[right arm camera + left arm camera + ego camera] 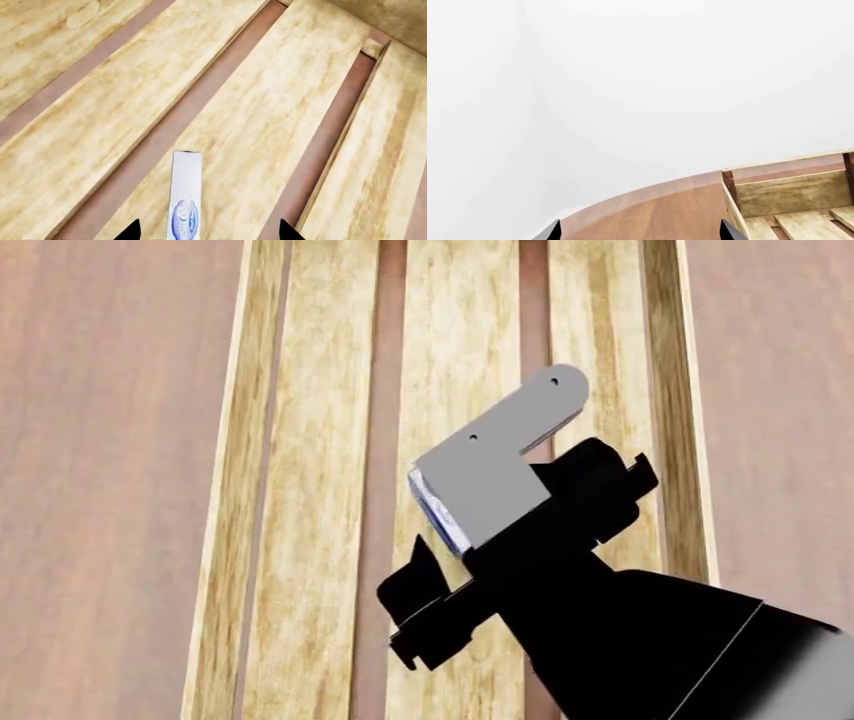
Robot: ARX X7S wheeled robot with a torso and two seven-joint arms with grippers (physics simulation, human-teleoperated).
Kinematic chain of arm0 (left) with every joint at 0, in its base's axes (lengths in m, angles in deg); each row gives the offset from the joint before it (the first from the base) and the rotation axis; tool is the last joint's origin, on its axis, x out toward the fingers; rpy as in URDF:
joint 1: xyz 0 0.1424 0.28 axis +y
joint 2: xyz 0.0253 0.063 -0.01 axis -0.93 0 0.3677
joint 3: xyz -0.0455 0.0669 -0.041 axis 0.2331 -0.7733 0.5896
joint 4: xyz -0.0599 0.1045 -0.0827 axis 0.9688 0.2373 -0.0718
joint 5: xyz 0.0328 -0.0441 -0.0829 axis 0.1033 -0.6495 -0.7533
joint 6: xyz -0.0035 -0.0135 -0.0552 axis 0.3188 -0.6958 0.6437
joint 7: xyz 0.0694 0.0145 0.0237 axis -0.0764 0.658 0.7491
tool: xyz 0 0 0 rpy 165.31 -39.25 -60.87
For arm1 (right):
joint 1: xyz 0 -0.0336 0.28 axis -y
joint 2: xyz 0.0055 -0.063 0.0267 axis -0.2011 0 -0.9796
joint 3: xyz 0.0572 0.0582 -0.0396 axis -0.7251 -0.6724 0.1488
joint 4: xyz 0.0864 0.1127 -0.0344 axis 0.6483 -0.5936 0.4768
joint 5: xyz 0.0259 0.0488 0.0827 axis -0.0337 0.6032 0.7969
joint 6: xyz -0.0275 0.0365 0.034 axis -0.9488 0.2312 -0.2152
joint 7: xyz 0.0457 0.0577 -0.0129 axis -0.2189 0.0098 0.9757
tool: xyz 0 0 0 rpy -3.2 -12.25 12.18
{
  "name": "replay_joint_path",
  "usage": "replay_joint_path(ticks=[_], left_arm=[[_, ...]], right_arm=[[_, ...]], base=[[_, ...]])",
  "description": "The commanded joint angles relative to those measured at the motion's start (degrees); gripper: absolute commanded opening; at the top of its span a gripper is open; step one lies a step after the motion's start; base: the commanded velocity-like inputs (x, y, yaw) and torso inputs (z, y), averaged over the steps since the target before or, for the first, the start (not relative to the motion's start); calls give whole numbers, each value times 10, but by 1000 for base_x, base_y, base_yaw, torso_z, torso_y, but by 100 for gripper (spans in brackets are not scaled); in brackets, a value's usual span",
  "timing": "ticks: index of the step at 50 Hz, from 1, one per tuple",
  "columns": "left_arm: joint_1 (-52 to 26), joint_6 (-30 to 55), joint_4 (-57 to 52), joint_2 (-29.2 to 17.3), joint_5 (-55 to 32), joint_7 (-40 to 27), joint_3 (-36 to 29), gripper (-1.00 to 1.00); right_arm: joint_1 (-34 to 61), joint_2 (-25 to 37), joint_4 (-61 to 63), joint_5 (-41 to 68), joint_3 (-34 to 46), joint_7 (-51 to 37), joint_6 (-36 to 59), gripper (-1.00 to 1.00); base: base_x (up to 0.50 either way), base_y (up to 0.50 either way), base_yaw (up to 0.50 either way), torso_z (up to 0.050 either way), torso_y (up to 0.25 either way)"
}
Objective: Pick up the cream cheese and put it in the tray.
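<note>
The cream cheese [186, 195], a thin white and light-blue box with a dark blue oval logo, shows edge-on in the right wrist view, over a slat of the tray [280, 100]. My right gripper [208, 233] is open, its dark fingertips well apart on either side of the box and not touching it. Whether the box rests on the slat I cannot tell. From the head view, the right gripper [497, 502] hangs over the tray [314, 490], with the box's pale blue edge [435, 508] showing under it. My left gripper [640, 235] is open and holds nothing.
The tray [790, 192] shows one end wall and a dark corner post beside the left gripper. It stands on a brown wooden table [654, 210] whose curved edge runs close by, with a white wall beyond. Bare table [107, 440] lies on both sides of the tray.
</note>
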Motion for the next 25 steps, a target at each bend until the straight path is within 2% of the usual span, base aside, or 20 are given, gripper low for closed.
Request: replay_joint_path(ticks=[1, 10, 20, 25], left_arm=[[1, 1, -1, -1, 0, -2, 1, 100], [2, 2, -4, -1, 1, -4, 1, 100], [2, 6, -7, -3, -4, -4, 3, 100], [2, 8, -7, -2, -4, -4, 3, 100]], right_arm=[[-10, 19, 44, 37, -39, -25, 13, 100], [-41, 71, 149, 135, -140, -91, 37, 100], [-97, 148, 223, 255, -272, -151, 8, 100], [-197, 199, 275, 262, -369, -145, -57, 100]], base=[[0, 0, 0, 0, 0], [0, 0, 0, 0, 0], [0, 0, 0, 0, 0], [0, 0, 0, 0, 0]])
